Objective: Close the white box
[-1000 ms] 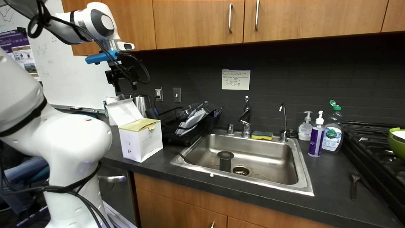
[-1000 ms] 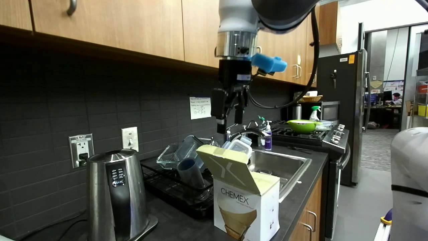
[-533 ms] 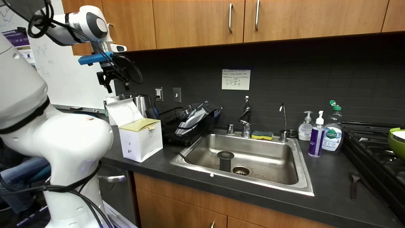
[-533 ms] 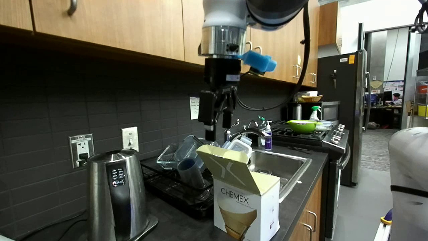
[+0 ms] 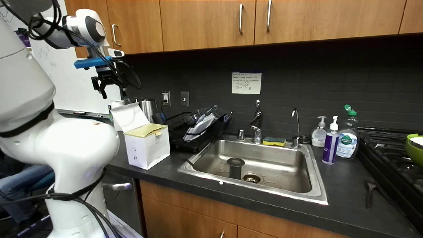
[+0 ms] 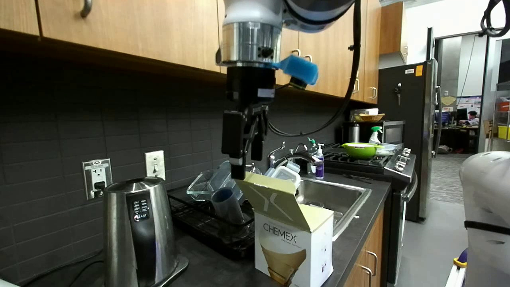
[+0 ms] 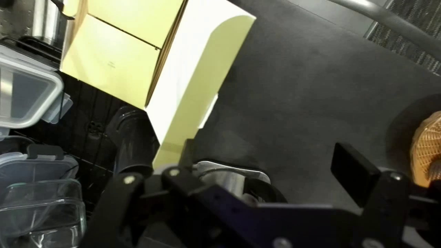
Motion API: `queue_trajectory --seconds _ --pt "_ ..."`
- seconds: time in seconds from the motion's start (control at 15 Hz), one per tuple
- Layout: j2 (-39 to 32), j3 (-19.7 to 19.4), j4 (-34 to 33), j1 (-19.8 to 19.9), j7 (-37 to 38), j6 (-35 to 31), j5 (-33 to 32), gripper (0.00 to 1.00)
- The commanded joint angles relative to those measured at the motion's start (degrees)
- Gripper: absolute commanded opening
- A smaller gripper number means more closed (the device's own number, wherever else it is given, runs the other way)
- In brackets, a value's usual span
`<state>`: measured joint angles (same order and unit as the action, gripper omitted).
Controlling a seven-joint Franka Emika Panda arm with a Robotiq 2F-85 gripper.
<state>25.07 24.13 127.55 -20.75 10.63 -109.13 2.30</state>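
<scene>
The white box point(image 5: 147, 148) stands upright on the dark counter and also shows in an exterior view point(image 6: 293, 247) and the wrist view point(image 7: 113, 65). Its hinged lid point(image 5: 130, 117) is open, leaning up and back toward the kettle side; its yellowish inside shows in an exterior view point(image 6: 275, 199). Yellow inner flaps cover the top opening. My gripper point(image 5: 114, 94) is open and empty, above and beyond the lid's free edge, apart from it. In an exterior view the gripper point(image 6: 248, 167) has one fingertip level with the lid's edge. In the wrist view the gripper's point(image 7: 268, 156) left finger overlaps the lid's end.
A steel kettle point(image 6: 139, 235) stands on the counter below the gripper side. A dish rack point(image 6: 199, 227) with containers is behind the box. The sink point(image 5: 320, 185) lies beyond. Wooden cabinets point(image 5: 208, 23) hang overhead. A wicker basket point(image 7: 425, 148) shows at the wrist view's right edge.
My gripper has moved left in both exterior views, past the lid toward the kettle side, and slightly lower. It stays open. The box and lid have not moved.
</scene>
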Motion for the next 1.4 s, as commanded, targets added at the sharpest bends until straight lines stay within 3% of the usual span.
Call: queue_trajectory --seconds 0.0,0.53,1.33 --pt "-2.98 0.47 -2.53 -1.15 -1.50 0.73 1.45 1.00" --pt "-5.94 2.09 -2.06 -1.57 -0.77 -0.34 0.60 1.00" --pt "-8.33 0.87 0.16 -1.18 -1.41 -0.80 0.83 1.00"
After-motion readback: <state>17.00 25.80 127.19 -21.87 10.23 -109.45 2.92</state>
